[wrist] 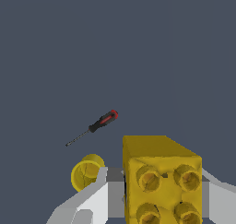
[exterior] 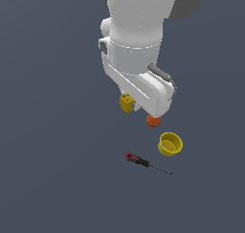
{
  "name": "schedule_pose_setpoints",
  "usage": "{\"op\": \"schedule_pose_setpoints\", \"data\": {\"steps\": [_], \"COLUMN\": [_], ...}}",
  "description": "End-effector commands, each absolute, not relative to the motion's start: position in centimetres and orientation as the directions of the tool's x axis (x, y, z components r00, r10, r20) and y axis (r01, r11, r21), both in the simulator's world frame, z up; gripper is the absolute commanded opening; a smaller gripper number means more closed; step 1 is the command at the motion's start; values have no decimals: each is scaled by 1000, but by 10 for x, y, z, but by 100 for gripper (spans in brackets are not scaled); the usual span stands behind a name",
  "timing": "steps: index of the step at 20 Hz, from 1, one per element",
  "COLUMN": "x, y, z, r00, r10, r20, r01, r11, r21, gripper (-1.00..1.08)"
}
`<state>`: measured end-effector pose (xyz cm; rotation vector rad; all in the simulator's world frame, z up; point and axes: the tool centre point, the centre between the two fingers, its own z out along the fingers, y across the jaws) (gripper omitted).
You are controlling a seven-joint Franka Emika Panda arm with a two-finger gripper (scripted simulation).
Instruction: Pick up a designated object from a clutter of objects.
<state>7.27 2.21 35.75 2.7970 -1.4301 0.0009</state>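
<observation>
The end effector (wrist: 162,191) grips the small yellow studded block (wrist: 161,181) between its grey fingers (wrist: 103,195), the block filling the near part of the wrist view. Beyond it on the dark bench (exterior: 57,145) lie the round yellow bowl (wrist: 86,172) and, farther off, the red-and-black-handled screwdriver (wrist: 94,126). In the exterior view the block sits under the white arm (exterior: 136,45), with the orange-red ball (exterior: 152,121) just beside the bowl.

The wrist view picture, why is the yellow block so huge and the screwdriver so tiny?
In the wrist view the yellow block sits right at the camera between the gripper fingers, so it looms; the screwdriver lies farther off. In the exterior view, the block looks small.
</observation>
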Motion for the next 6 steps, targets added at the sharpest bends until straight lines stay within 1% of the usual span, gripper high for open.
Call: {"op": "schedule_pose_setpoints", "data": {"steps": [1,6], "x": [75,77], "y": [27,29], "z": [364,367], "r00": [585,585], "r10": [-811,-811], "r20": [0,0], "r01": [-811,-811], "r11": [-585,-585], "r21": [0,0], "gripper": [-100,-100]}}
